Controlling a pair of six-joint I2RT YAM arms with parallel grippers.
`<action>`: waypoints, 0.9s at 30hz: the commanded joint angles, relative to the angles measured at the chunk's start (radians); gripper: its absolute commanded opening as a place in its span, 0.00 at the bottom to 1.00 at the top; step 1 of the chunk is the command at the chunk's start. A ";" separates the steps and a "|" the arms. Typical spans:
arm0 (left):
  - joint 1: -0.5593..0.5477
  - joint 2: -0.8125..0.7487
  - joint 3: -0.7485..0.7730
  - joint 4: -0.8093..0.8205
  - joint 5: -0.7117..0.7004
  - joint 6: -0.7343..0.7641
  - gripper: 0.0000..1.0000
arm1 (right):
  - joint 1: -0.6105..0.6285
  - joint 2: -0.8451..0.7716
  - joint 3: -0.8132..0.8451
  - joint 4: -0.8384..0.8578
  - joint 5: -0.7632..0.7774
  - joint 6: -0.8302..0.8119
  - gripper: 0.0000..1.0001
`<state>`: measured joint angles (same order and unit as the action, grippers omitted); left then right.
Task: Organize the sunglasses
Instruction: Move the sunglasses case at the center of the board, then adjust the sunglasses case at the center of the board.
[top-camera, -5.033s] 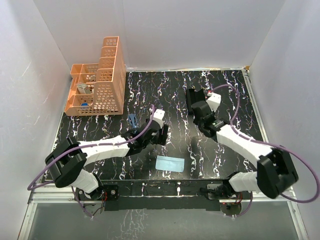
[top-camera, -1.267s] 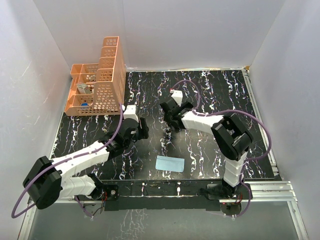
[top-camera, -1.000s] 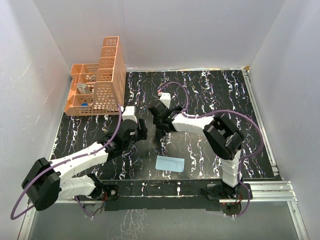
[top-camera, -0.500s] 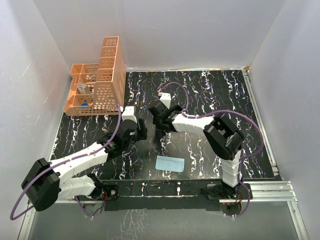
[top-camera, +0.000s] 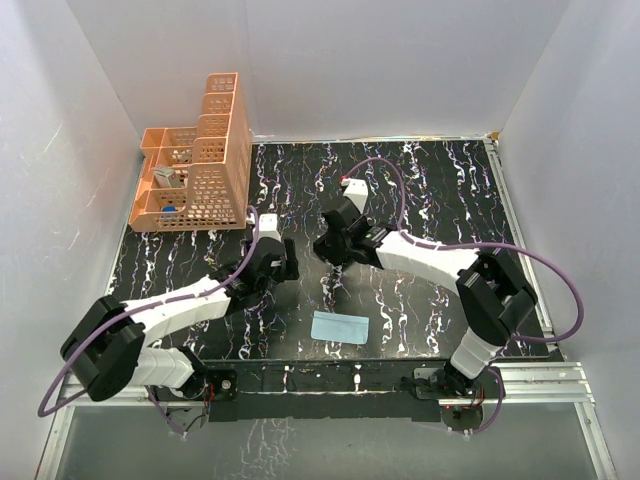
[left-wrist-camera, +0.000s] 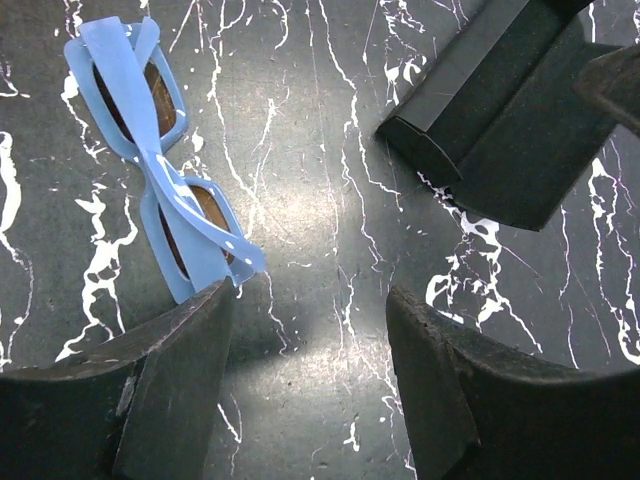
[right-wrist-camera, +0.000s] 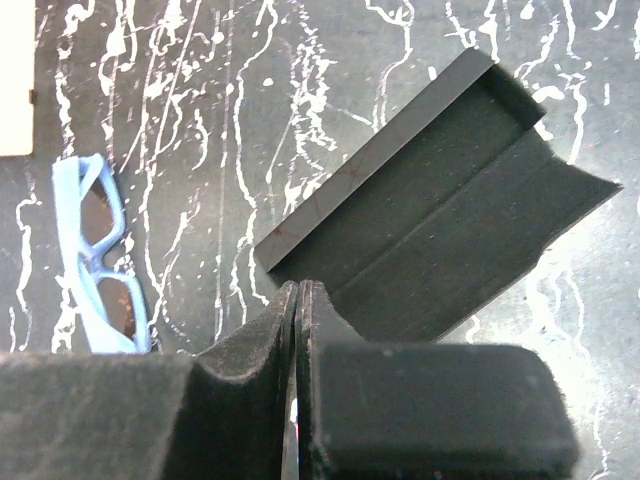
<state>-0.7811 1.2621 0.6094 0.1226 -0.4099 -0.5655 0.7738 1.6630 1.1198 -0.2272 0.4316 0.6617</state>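
**Left jaws sit beside the sunglasses, not around them**

The sunglasses (left-wrist-camera: 165, 185) lie folded on the table (left-wrist-camera: 320, 220), left of the open case (left-wrist-camera: 500, 120) and clear of it. The left gripper (left-wrist-camera: 310, 390) is spread wide and grasps nothing. Its left finger (left-wrist-camera: 170, 390) is just beside the frame's near end, so the frame lies outside the gap. The right gripper (right-wrist-camera: 298, 370) is clenched over the case's near edge, and nothing shows between its 2 fingers.

The step in hand looks like the pick-up. To do it well, the left gripper should shift sideways toward the frame until the 2 fingers straddle it. The wrist should then turn so they close across the narrow width, at the bridge between the 2 lenses. A grip at 1 end would probably let the frame swing or slip, and coming down here would likely land the left finger on the tip.

In the left wrist view the long axis runs on a slant, from the upper left down toward the left finger. The near end points at that finger and the far end away from it. The folded temples cross on top
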 joint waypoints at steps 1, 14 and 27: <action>0.006 0.055 0.064 0.064 -0.010 0.009 0.61 | -0.073 0.002 0.000 0.061 -0.007 -0.032 0.00; 0.055 0.280 0.155 0.172 0.033 0.019 0.59 | -0.280 0.155 0.152 0.125 -0.113 -0.134 0.00; 0.056 0.426 0.209 0.208 0.071 0.022 0.57 | -0.305 0.369 0.363 0.076 -0.168 -0.177 0.00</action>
<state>-0.7280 1.6737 0.7670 0.3027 -0.3492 -0.5468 0.4747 2.0102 1.4075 -0.1596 0.2806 0.5129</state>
